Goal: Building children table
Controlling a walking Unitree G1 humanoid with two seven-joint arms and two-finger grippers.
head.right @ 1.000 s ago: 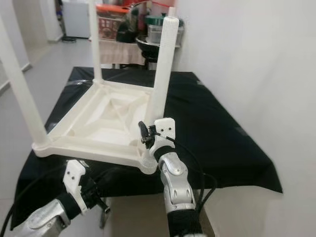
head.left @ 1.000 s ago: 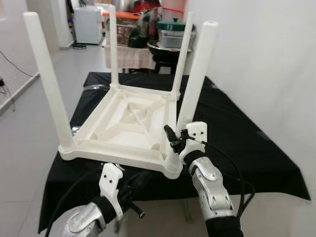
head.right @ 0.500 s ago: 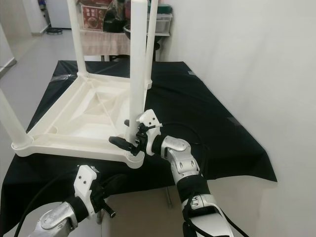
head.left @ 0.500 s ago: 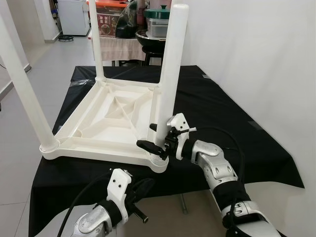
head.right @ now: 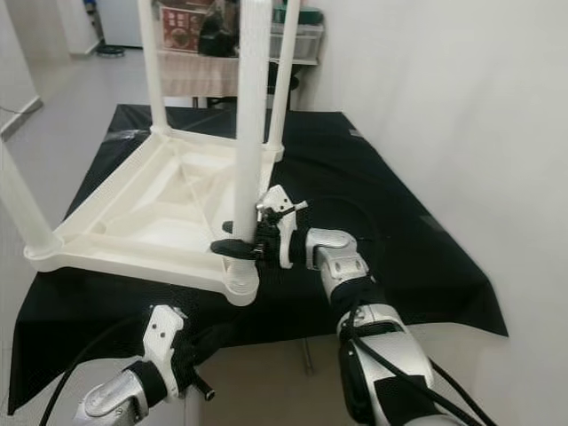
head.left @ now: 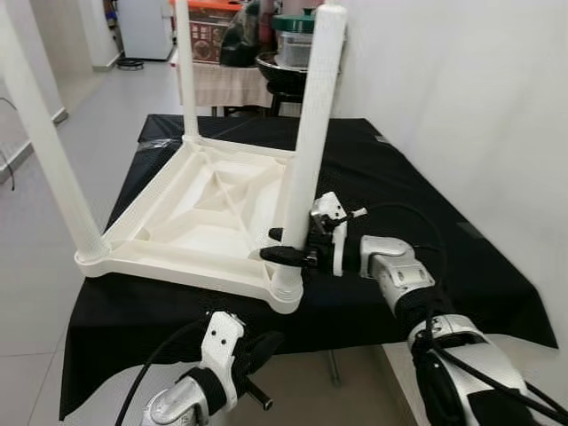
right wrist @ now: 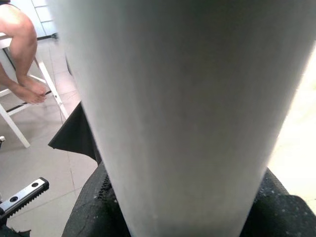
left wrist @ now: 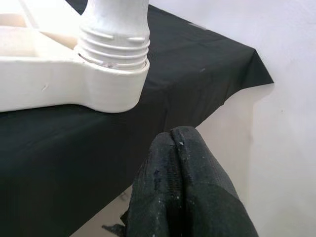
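white plastic, one children's table (head.left: pixel 213 213) lying upside down on the counter (head.left: pixel 417 222), which is draped in a black cloth (head.left: pixel 133 311). four round legs stand up from its corners: the near right leg (head.left: pixel 311 133), the near left leg (head.left: pixel 49 151), the far left leg (head.left: pixel 185 67), and the far right leg (head.right: pixel 284 75) behind. the underside shows a raised frame and crossing ribs in the middle. the near right leg sits in a ribbed socket at the corner, seen close in the left wrist view (left wrist: pixel 116 42).

right hand (head.left: pixel 286 247) is at that near right leg, low down just above the corner, its two black fingers clamped on either side of the leg. left hand (head.left: pixel 257 351) is held just short of the counter's front edge, a little higher than the counter top, fingers pressed together and gripping nothing; its fingertips (left wrist: pixel 177 158) point toward the near corner.

the table's near corner sits close to the counter's front edge, with the cloth falling over it. bare cloth lies open to the right of the table, up to a white wall (head.left: pixel 461 89). tiled floor (head.left: pixel 35 293) is open on the left. cluttered furniture stands beyond the far end. a person's bare legs (right wrist: pixel 22 59) on a white chair show past the leg in the right wrist view.
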